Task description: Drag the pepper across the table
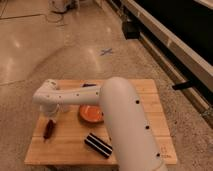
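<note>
Landmark for positions: the round orange bowl, which sat near the middle of the table.

Nearest the camera, a dark ridged rectangular block lay on the table in front of the bowl, slightly right of it and apart from it. The white arm rose from the near edge and covered the bowl's right side.

The pepper lay left of the bowl and a little nearer than it, well apart, its length running roughly front to back.

The gripper hung left of the bowl, just beyond the pepper's far end; contact could not be judged.

A small dark object lay on the table behind the bowl.
</note>
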Robot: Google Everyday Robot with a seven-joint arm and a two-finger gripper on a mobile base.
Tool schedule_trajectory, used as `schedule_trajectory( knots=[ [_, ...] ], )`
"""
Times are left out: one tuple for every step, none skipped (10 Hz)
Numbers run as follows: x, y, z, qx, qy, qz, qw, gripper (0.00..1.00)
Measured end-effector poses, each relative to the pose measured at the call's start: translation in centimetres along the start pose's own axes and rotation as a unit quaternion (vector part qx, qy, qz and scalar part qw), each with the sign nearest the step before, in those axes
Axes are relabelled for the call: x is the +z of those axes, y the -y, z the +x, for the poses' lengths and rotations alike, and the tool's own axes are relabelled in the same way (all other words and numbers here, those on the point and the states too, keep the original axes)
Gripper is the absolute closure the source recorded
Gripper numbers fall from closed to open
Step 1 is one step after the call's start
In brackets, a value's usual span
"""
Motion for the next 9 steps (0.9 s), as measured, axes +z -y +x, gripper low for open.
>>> schedule_trajectory(
  knots=[
    [-0.2,0.0,-0.2,-0.004,-0.003,0.005,1.0000,1.00],
    [-0.3,-0.2,-0.5,-0.006,-0.006,0.009,0.9999,1.00],
    [-0.3,-0.6,-0.8,-0.009,-0.008,0.011,0.9999,1.00],
    [-0.3,-0.9,-1.1,-0.010,-0.009,0.013,0.9998,1.00],
    [-0.2,-1.5,-1.5,-0.011,-0.011,0.016,0.9998,1.00],
    [-0.3,-1.9,-1.7,-0.011,-0.012,0.019,0.9997,1.00],
    [-0.3,-2.4,-2.1,-0.011,-0.013,0.023,0.9996,1.00],
    [-0.4,-2.9,-2.4,-0.009,-0.015,0.027,0.9995,1.00],
    [-0.5,-3.7,-3.0,-0.008,-0.015,0.033,0.9993,1.00]
  ],
)
